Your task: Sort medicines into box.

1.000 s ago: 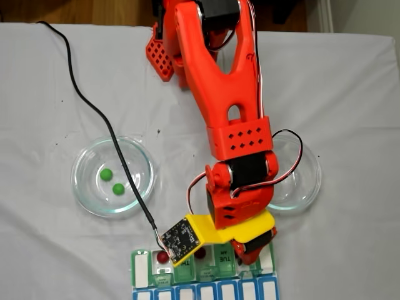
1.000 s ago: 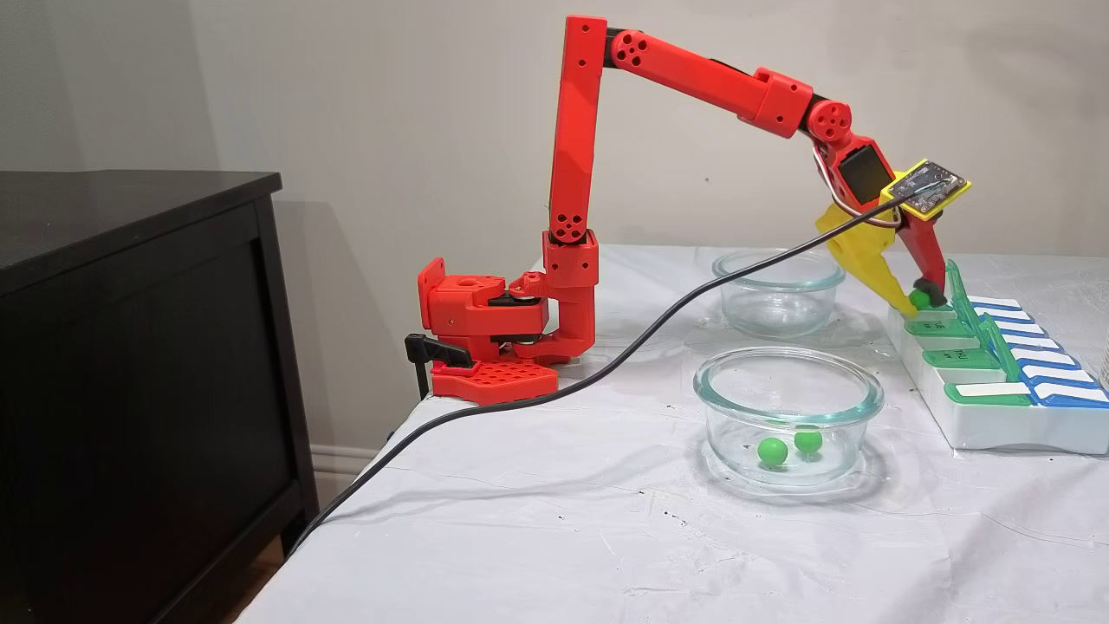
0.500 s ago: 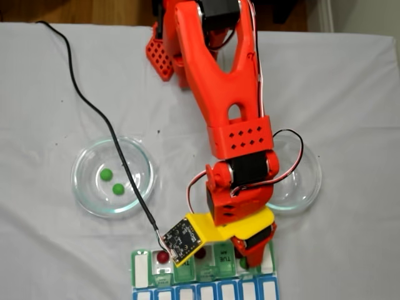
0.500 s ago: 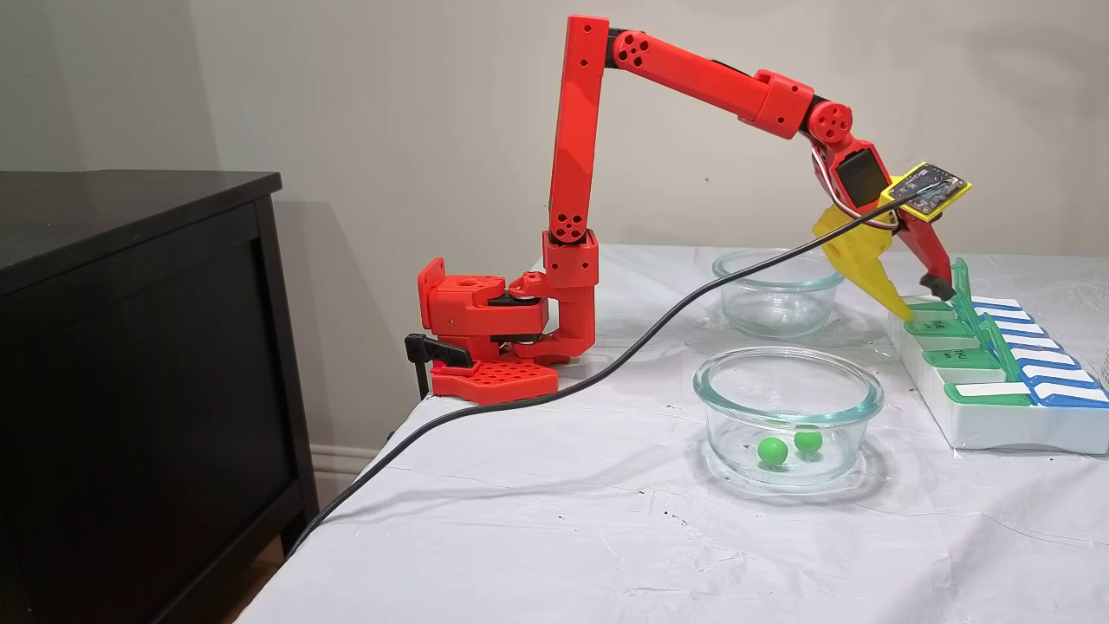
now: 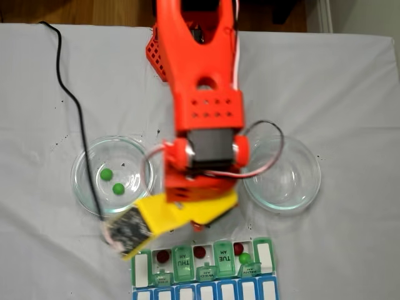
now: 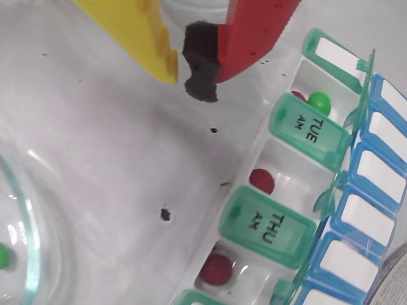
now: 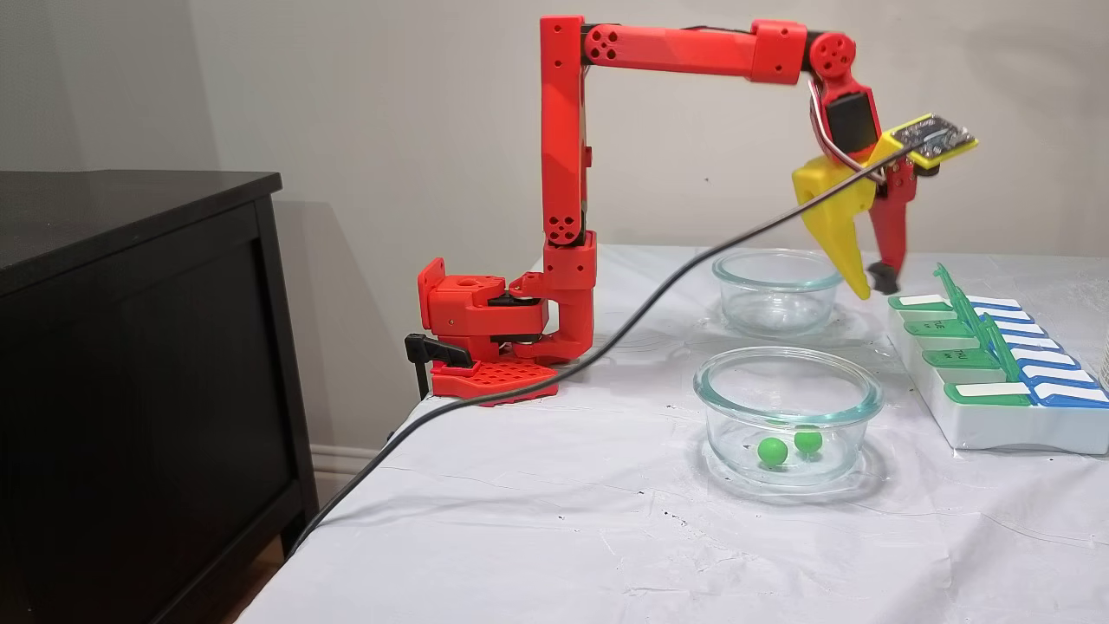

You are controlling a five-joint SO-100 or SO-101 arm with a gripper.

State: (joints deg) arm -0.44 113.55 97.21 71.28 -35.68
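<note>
Tablecloth (image 7: pixel 554 529) white, beside black cabinet (image 7: pixel 130 347)

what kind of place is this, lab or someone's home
Most likely a room in a home, used as a hobby robot setup. A table under a creased white cloth stands against a plain wall, a dark wooden cabinet stands beside it, and wood flooring shows past the table's edge.

**Pills split between organizer and bowl**

Flat on the worktop: white pill organizer (image 5: pixel 203 270), green AM lids partly open, blue row shut. Inside: three dark red balls (image 6: pixel 261 181), one green ball (image 6: pixel 318 101) beside a red. Just beside, in a glass bowl (image 7: pixel 787 381): two green balls (image 7: pixel 771 451).
</note>
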